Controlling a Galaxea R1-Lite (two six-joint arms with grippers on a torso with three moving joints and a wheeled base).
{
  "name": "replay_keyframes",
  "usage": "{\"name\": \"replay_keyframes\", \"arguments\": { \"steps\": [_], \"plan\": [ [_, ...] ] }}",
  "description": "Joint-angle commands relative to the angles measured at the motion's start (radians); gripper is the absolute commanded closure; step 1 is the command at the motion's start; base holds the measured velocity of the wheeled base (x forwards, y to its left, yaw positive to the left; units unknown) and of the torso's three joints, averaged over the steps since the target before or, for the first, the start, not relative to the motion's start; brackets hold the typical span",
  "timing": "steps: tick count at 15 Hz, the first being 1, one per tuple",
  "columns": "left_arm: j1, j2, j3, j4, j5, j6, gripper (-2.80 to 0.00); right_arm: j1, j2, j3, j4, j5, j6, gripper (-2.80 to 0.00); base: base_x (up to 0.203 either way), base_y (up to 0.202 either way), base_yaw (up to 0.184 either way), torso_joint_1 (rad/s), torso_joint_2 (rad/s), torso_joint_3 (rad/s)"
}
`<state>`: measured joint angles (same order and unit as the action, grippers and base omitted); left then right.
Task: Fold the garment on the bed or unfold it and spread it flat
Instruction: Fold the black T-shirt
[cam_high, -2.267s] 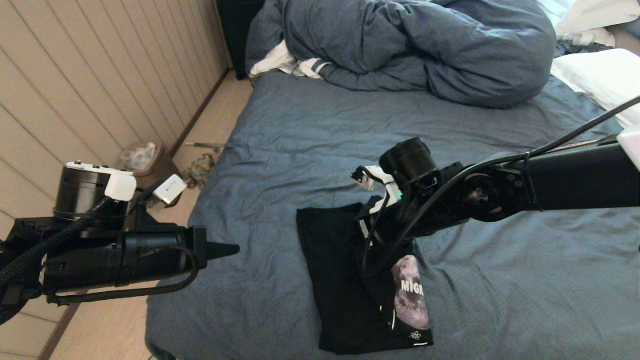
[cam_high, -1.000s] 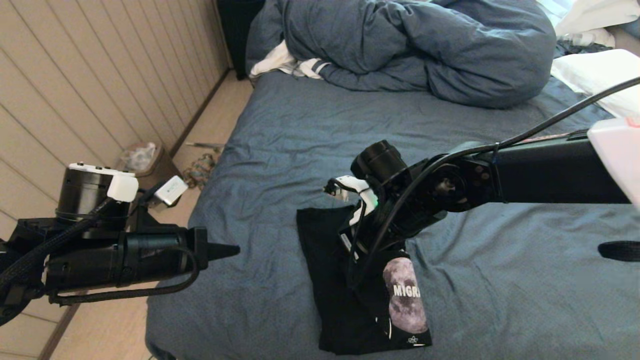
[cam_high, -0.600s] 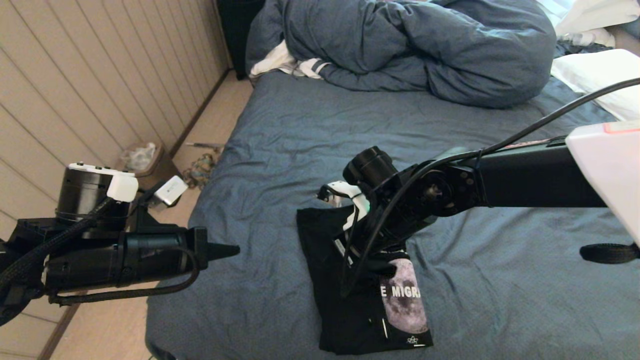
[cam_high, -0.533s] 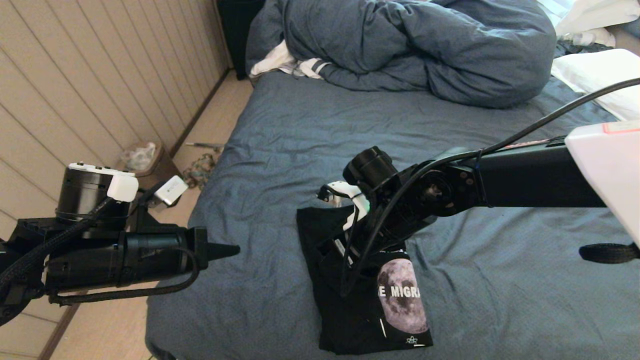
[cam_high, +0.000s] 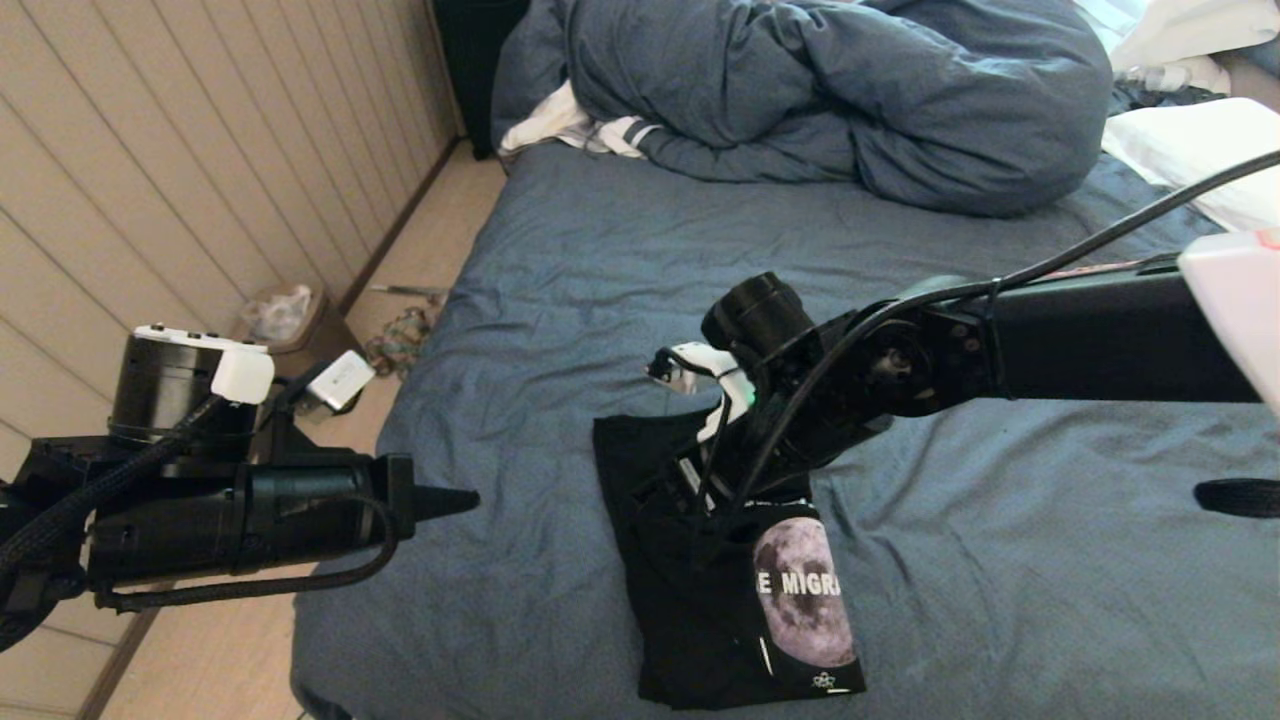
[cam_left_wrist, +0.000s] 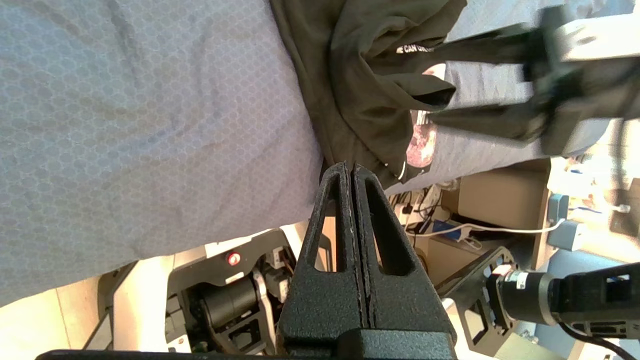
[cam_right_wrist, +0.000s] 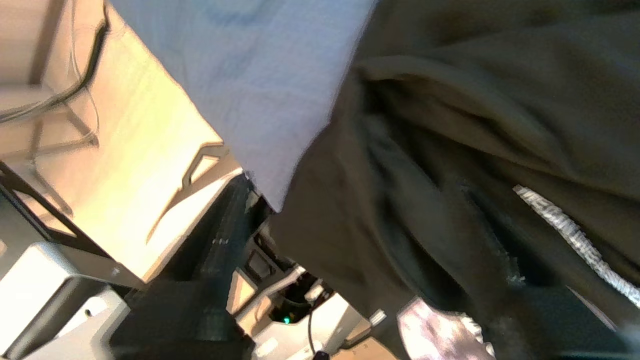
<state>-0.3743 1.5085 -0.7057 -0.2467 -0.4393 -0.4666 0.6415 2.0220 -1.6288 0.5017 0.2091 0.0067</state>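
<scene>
Black, thin T-shirt lies folded at lower centre of the frame, near the bed's front edge; soft and light, likely best pinched at a hem or corner; right gripper spread wide just above it, holding nothing; left gripper closed, parked lower left.

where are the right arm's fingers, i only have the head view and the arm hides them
observer: The left wrist view shows the right gripper at the shirt's folded edge, its fingers spread apart.
operator: holding any cloth
observer: It seems not; a loose flap of the shirt lies between the fingers, and they are not closed on it.
operator: any print hidden from me
observer: Yes, a line of small white text beside that flap.
</scene>
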Motion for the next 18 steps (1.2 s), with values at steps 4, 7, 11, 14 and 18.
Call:
{"name": "replay_keyframes", "arguments": {
  "steps": [4, 7, 11, 14, 18],
  "plan": [
    [0.000, 0.001, 0.002, -0.002, -0.004, -0.003, 0.00, -0.098, -0.125, 0.143, -0.001, 0.000, 0.006, 0.00, 0.000, 0.000, 0.000, 0.000, 0.00, 0.000],
    [0.000, -0.003, 0.003, -0.002, -0.004, -0.003, 0.00, -0.131, -0.131, 0.263, -0.035, 0.004, 0.003, 0.00, 0.000, 0.000, 0.000, 0.000, 0.00, 0.000],
    [0.000, -0.002, 0.003, -0.002, -0.006, -0.003, 0.00, -0.159, -0.088, 0.340, -0.167, 0.003, 0.007, 0.00, 0.000, 0.000, 0.000, 0.000, 0.00, 0.000],
    [0.000, -0.001, 0.003, -0.002, -0.012, -0.003, 0.00, -0.172, -0.039, 0.308, -0.184, 0.003, 0.010, 0.00, 0.000, 0.000, 0.000, 0.000, 0.00, 0.000],
    [0.000, 0.007, 0.002, -0.003, -0.012, -0.003, 0.00, -0.207, -0.019, 0.259, -0.208, 0.003, 0.012, 0.00, 0.000, 0.000, 0.000, 0.000, 0.00, 0.000]
  ]
}}
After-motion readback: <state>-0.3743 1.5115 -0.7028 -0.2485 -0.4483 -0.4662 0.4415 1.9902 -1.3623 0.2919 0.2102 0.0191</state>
